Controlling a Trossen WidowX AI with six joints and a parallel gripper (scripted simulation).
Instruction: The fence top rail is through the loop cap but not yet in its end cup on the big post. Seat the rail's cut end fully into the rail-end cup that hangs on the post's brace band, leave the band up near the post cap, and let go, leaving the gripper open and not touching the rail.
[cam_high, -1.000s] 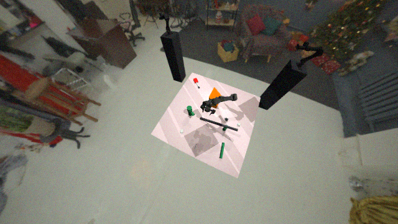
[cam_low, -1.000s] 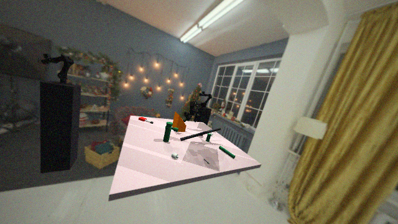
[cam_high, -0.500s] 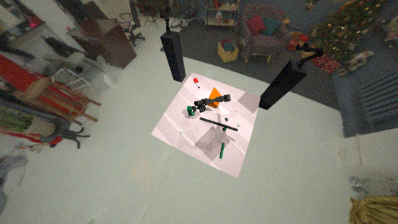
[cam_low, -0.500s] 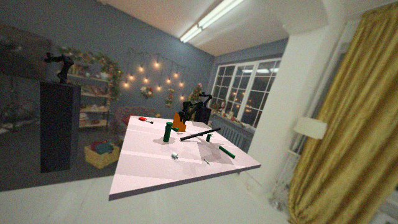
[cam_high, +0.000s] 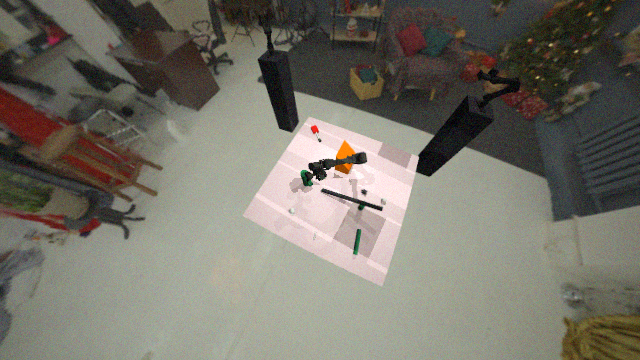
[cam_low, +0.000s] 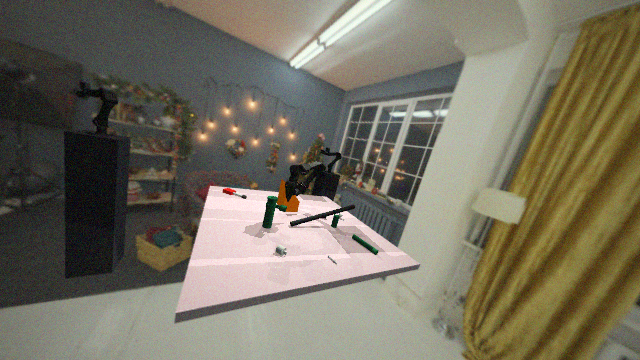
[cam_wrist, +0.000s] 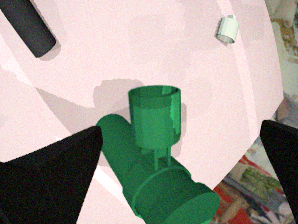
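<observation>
The green big post (cam_high: 304, 177) (cam_low: 269, 215) (cam_wrist: 114, 137) stands upright. The green rail-end cup (cam_low: 282, 207) (cam_wrist: 155, 120) hangs on the brace band (cam_wrist: 162, 182) near the post cap, its open mouth empty. The black rail (cam_high: 350, 198) (cam_low: 320, 216) (cam_wrist: 27, 25) slants up away from the post, through the loop cap's area above the small green post (cam_high: 361, 206) (cam_low: 335, 220). Its cut end is out of the cup, with a gap between. My gripper (cam_high: 311, 175) (cam_low: 290, 195) (cam_wrist: 184, 132) is open and empty, above the post top; in the wrist view its fingers stand either side of the cup.
An orange block (cam_high: 345, 154) (cam_low: 291, 204) stands behind the arm. A red-handled tool (cam_high: 314, 129) (cam_low: 229, 191) lies at the far corner. A loose green tube (cam_high: 357, 242) (cam_low: 365, 244), a small white fitting (cam_high: 292, 211) (cam_low: 280, 250) (cam_wrist: 228, 29) and a thin pin (cam_high: 314, 236) (cam_low: 332, 259) lie on the table.
</observation>
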